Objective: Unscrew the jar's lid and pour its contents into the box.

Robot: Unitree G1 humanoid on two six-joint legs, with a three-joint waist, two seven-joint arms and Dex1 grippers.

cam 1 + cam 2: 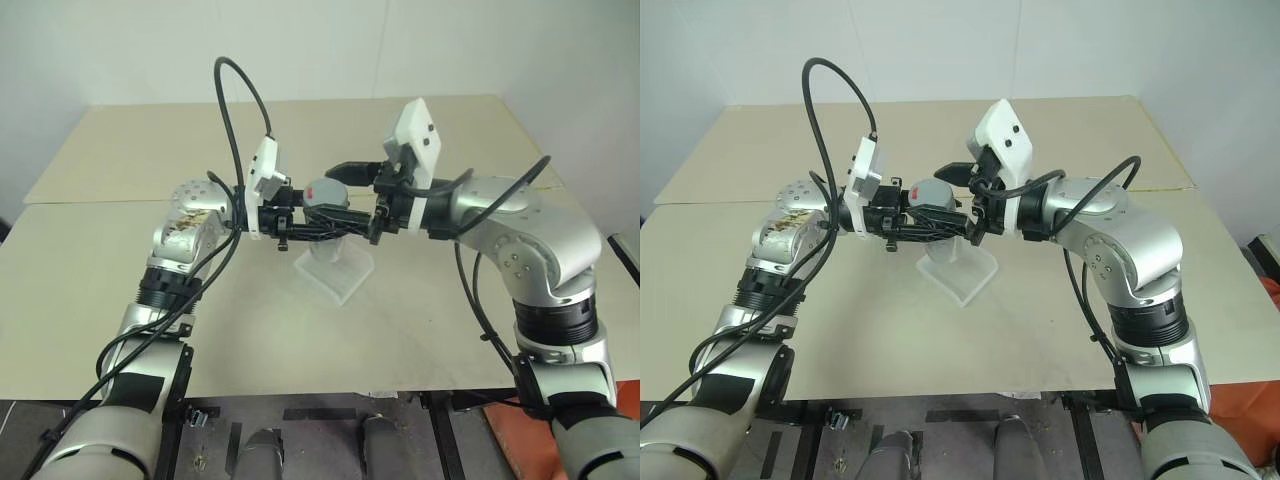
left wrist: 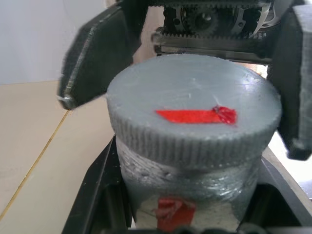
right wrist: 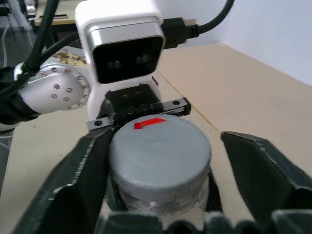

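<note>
Your left gripper (image 2: 195,214) is clamped on the jar (image 2: 187,190), held in the air just above the box (image 1: 335,268). Your right gripper (image 3: 165,165) straddles the lid (image 3: 160,152), one finger touching, the other apart.

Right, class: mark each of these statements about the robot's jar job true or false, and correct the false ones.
1. The lid is on the jar. True.
2. The jar stands on the table. False: the left gripper holds it in the air, above the box.
3. The right gripper has a finger on each side of the lid. True.
4. The mark on top of the lid is blue. False: it is red.
5. The box is in the right gripper. False: it lies on the table, below the jar.
</note>
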